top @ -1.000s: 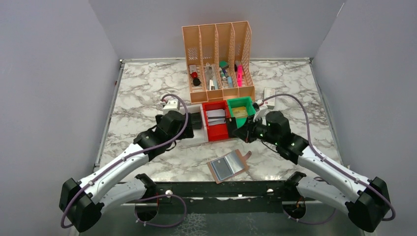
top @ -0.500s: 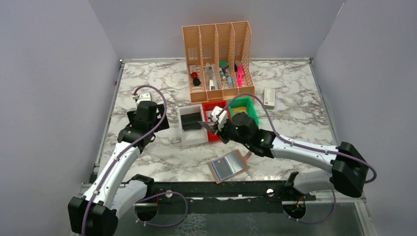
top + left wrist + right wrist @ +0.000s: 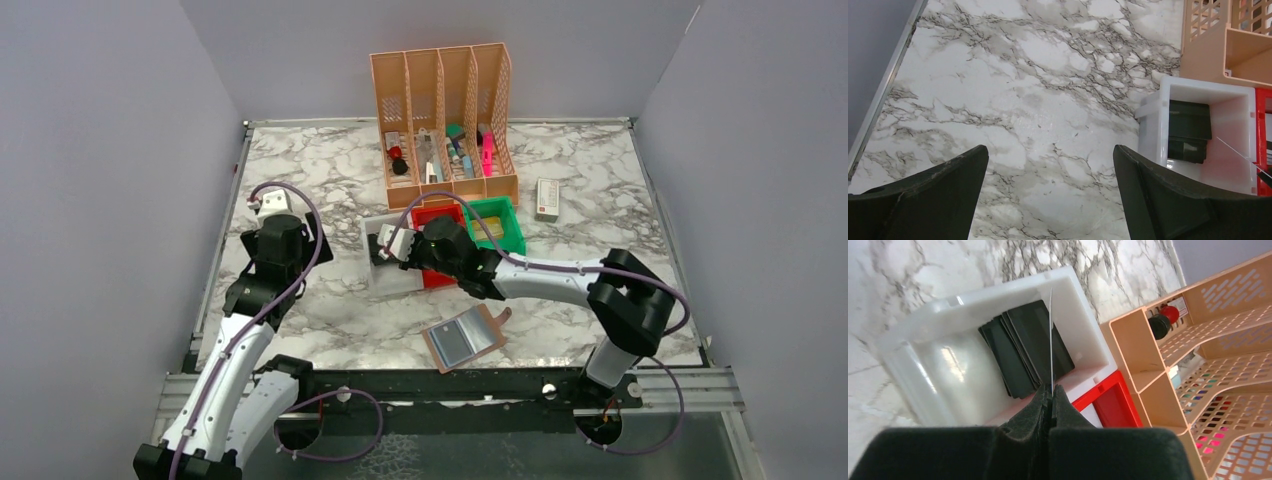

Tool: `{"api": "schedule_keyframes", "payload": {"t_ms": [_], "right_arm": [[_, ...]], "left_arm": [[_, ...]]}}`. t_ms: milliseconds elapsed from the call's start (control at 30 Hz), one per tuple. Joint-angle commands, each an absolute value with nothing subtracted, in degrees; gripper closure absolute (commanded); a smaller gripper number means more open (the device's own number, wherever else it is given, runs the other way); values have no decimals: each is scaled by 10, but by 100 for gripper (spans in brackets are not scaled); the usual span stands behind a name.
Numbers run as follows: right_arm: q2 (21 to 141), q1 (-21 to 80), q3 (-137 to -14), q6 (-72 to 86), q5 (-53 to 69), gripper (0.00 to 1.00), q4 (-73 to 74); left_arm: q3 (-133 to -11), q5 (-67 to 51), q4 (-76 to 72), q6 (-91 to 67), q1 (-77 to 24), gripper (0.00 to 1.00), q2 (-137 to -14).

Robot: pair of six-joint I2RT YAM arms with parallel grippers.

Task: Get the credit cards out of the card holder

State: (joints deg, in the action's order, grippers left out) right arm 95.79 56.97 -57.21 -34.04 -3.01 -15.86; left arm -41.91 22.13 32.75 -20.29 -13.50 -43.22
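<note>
A thin credit card is pinched edge-on in the right hand, whose fingers are clenched tight on its near end. Its long axis runs straight out from the fingertips. It stands on edge above the white bin, directly over the stack of dark cards lying flat inside, so the next move is probably a simple release into the bin. The bin sits mid-desk, touching the red bin on its right and just in front of the orange rack. The card holder lies flat near the desk's near edge, long axis slanted along it, with a bluish-grey face in its pocket that looks like another card inside. The holder is closer to the right arm. The left hand hangs released, fingers spread wide, over bare marble toward the desk's left edge, holding nothing.
</note>
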Motion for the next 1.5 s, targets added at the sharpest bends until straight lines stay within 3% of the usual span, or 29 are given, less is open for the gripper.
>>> {"api": "schedule_keyframes", "payload": {"t_ms": [0, 500, 1167, 1367, 1467], "right_arm": [[995, 574, -592, -427, -86, 98, -189], [1112, 576, -658, -525, -187, 94, -218], [1162, 579, -680, -550, -173, 86, -215], [1137, 579, -667, -531, -135, 72, -161], [1114, 580, -660, -503, -127, 70, -159]], "left_arm": [[-416, 225, 320, -196, -132, 1, -451], [-417, 202, 315, -185, -132, 1, -456], [-415, 185, 312, -181, -132, 1, -463], [-415, 180, 311, -181, -132, 1, -467], [-415, 178, 311, -181, -132, 1, -469]]}}
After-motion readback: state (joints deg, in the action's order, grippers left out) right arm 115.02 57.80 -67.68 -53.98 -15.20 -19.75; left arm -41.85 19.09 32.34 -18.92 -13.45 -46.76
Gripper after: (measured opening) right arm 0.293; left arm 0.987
